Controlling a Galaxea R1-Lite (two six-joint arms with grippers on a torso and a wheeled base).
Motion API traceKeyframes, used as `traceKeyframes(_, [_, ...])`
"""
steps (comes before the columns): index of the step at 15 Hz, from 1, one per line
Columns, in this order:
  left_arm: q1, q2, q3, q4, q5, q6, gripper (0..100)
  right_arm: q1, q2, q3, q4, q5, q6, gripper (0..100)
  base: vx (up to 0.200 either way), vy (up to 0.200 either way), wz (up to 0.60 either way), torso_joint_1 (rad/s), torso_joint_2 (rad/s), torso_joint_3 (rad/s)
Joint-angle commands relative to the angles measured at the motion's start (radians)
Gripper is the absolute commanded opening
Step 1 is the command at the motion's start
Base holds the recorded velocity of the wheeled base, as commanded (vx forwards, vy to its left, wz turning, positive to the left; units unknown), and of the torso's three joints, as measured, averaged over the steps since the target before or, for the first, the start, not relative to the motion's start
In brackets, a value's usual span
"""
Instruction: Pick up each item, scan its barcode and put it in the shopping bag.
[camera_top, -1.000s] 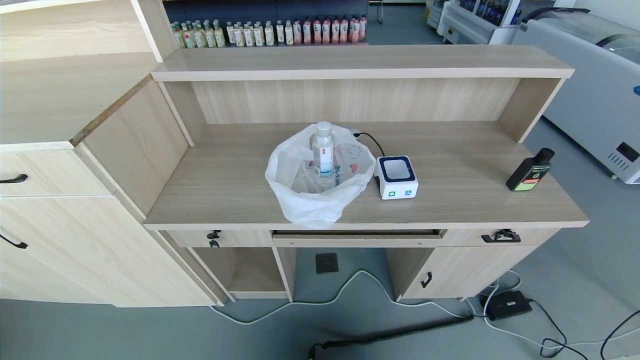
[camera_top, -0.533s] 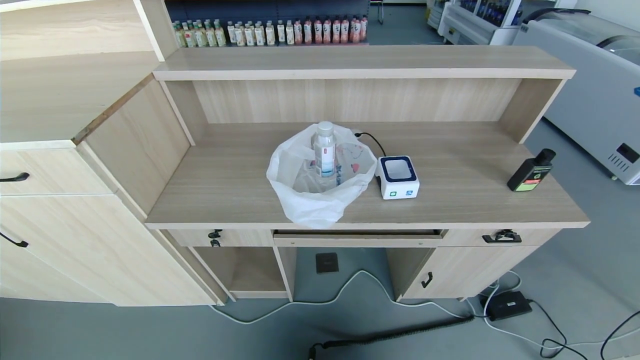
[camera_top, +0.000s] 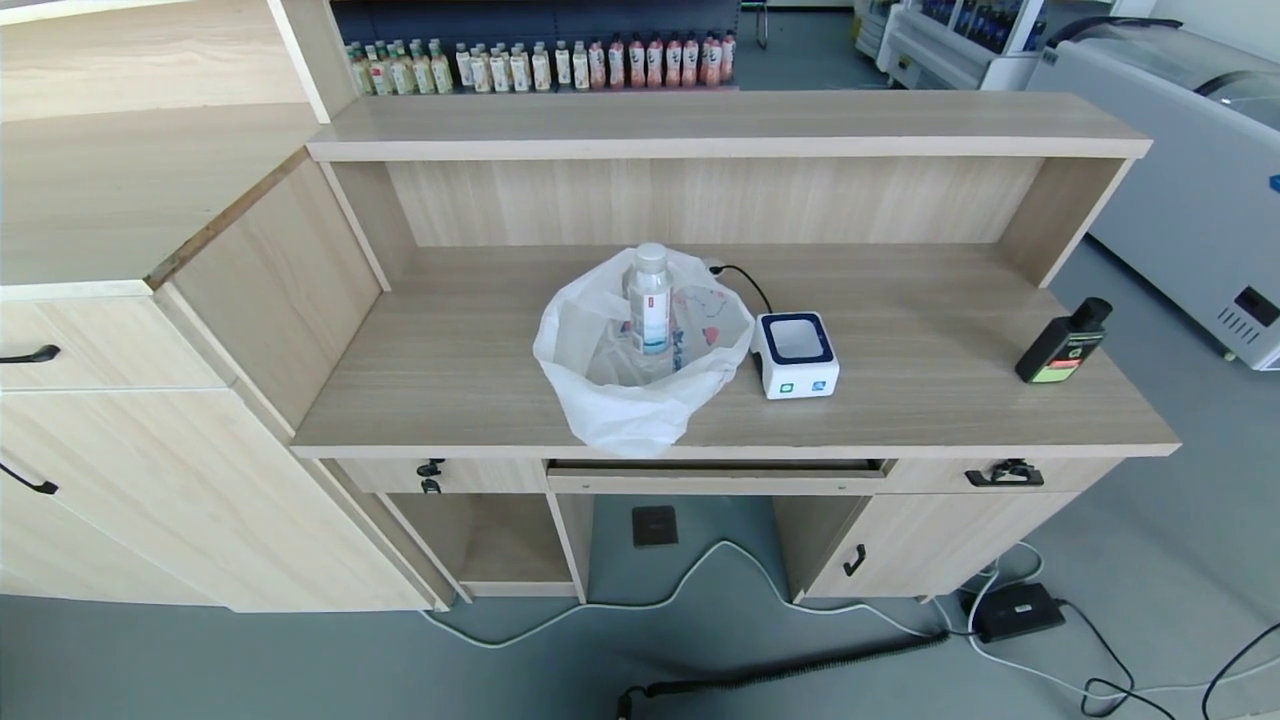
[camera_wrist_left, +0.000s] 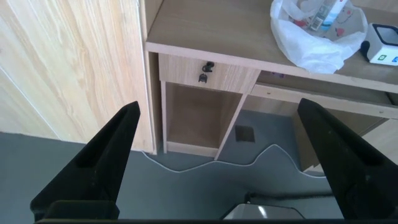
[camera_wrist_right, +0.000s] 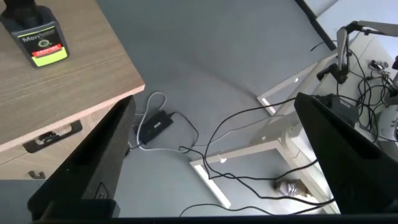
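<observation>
The left gripper (camera_wrist_left: 217, 104) carries two matte black fingers (camera_wrist_left: 93, 168), each a broad wedge, wide at the base and narrowing to a blunt tip. Their faces are flat and plain with straight edges, the inner slopes catch a dull sheen, and a faint seam crosses one finger near its base. A thin black strip runs between the two bases. The right gripper (camera_wrist_right: 214, 98) is built alike: two matte black tapering fingers (camera_wrist_right: 348, 162), smooth-sided and blunt-tipped, joined by the same dark strip
</observation>
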Motion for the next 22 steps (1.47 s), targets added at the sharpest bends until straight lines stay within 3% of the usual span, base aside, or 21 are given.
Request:
traceKeyframes(1, [0.000,0.000,0.000,0.000,0.001,-0.001,100,0.000,0.008,-0.010,0.000,0.000,0.000,100,0.000,-0.200,0.00,0.002,0.00,0.002])
traceKeyframes(9, [0.000,0.000,0.000,-0.001,0.004,0.002,100,0.001,0.044,-0.032,0.000,-0.007,-0.010,100,0.000,-0.200,0.00,0.002,0.00,0.003])
traceKeyframes(15, [0.000,0.000,0.000,-0.001,0.004,0.001,100,0.035,0.087,-0.015,0.008,-0.003,-0.088,100,0.000,0.000,0.00,0.000,0.00,0.000])
traceKeyframes(18, [0.000,0.000,0.000,-0.001,0.004,0.001,100,0.043,0.138,-0.018,-0.001,-0.013,-0.216,100,0.000,0.000,0.00,0.000,0.00,0.000])
traceKeyframes(22, [0.000,0.000,0.000,-0.001,0.004,0.001,100,0.107,0.250,-0.072,-0.098,-0.014,-0.248,100,0.000,0.000,0.00,0.000,0.00,0.000])
